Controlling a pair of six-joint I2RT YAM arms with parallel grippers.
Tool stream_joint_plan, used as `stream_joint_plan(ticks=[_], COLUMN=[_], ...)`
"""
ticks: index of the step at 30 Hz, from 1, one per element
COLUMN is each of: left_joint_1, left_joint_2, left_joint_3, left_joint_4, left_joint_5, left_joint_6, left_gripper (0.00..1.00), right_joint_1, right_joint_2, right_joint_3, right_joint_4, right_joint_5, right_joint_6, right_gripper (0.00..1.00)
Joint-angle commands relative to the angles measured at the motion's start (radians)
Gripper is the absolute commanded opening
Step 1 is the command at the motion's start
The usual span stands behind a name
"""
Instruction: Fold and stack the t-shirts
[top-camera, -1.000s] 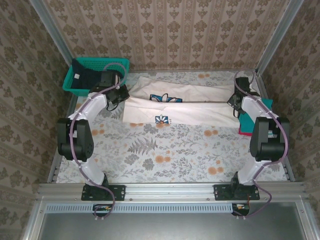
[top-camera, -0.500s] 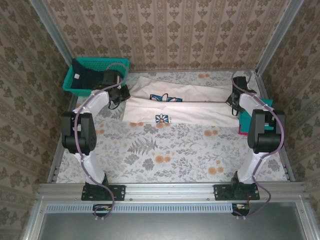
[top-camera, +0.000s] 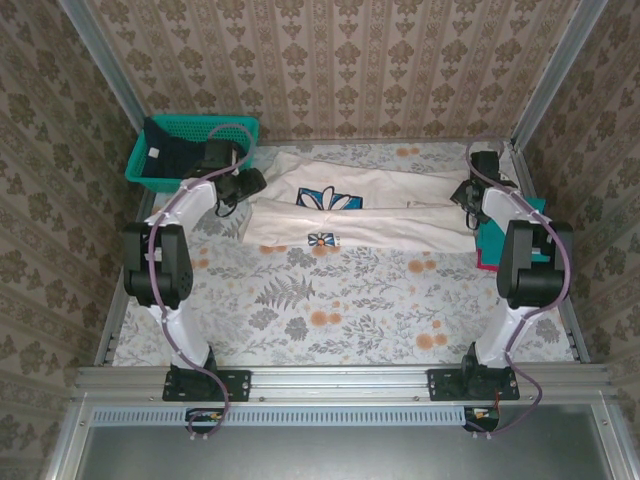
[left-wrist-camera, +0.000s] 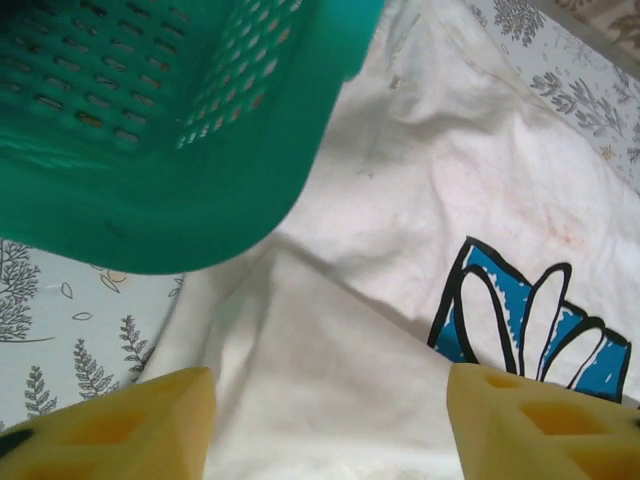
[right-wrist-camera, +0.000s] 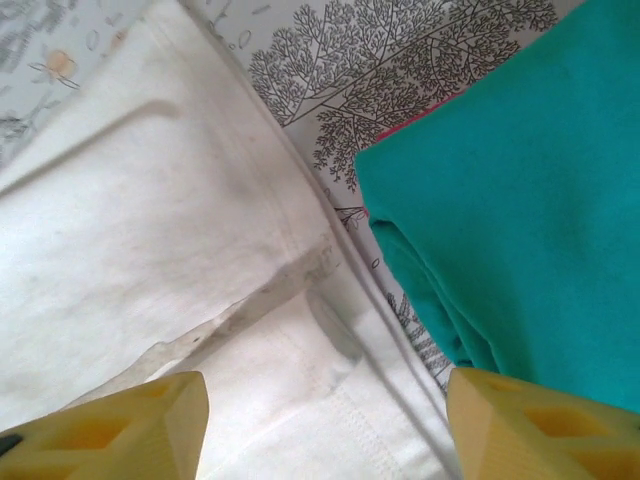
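Cream shirt (top-camera: 360, 212) is a long, creased, folded strip across the far side of the table (top-camera: 330, 310), blue daisy print (top-camera: 328, 198) up. Teal shirt (right-wrist-camera: 520, 180) sits folded just beside its right end, and the navy shirt (top-camera: 165, 150) is in the basket (top-camera: 215, 125). Left gripper (left-wrist-camera: 330, 420) and right gripper (right-wrist-camera: 325, 420) hover over its ends, jaws apart, holding nothing.

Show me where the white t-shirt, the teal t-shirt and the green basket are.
white t-shirt (top-camera: 400, 218): top external view, plain cloth right of the print.
teal t-shirt (right-wrist-camera: 530, 200): right wrist view, its flat top surface.
green basket (left-wrist-camera: 150, 200): left wrist view, smooth wall below the holes.
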Motion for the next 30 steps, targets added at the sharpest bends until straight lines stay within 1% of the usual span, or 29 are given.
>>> stream_joint_plan(ticks=[1,2,6,8,11,15,18,24,27,30], left_joint_1=[-0.024,-0.037,-0.084,-0.101,-0.12,-0.141,-0.145,-0.146,-0.144,-0.144], left_joint_2=[-0.081,-0.085,-0.068,-0.039,-0.005,0.032,0.036,-0.038,-0.124,-0.236], left_joint_3=[-0.022,-0.022,-0.044,-0.055,-0.079,-0.111,-0.166,-0.342,-0.462,-0.602], left_joint_4=[0.053,0.057,0.1,0.12,0.155,0.193,0.22,0.262,0.262,0.263], left_joint_5=[-0.028,-0.026,-0.018,-0.003,0.014,0.033,0.026,0.009,-0.013,-0.042], left_joint_6=[0.009,0.012,-0.003,-0.021,-0.053,-0.084,-0.112,-0.134,-0.138,-0.173], left_gripper=[0.77,0.81,0.83,0.83,0.83,0.83,0.83,0.83,0.83,0.83], right_joint_1=[-0.001,0.002,0.035,0.053,0.055,0.058,0.058,0.058,0.058,0.064], right_joint_2=[-0.101,-0.12,-0.144,-0.122,-0.063,-0.002,0.018,-0.021,-0.075,-0.141], right_joint_3=[-0.045,-0.066,-0.128,-0.135,-0.106,-0.083,-0.102,-0.192,-0.283,-0.386], right_joint_4=[0.064,0.078,0.122,0.112,0.05,0.013,0.015,-0.007,-0.009,-0.005], right_joint_5=[-0.075,-0.101,-0.184,-0.187,-0.191,-0.26,-0.302,-0.326,-0.352,-0.385], right_joint_6=[-0.059,-0.061,-0.071,-0.079,-0.081,-0.073,-0.047,-0.057,-0.054,-0.034], right_gripper=[0.69,0.7,0.7,0.68,0.65,0.65,0.63,0.65,0.66,0.66])
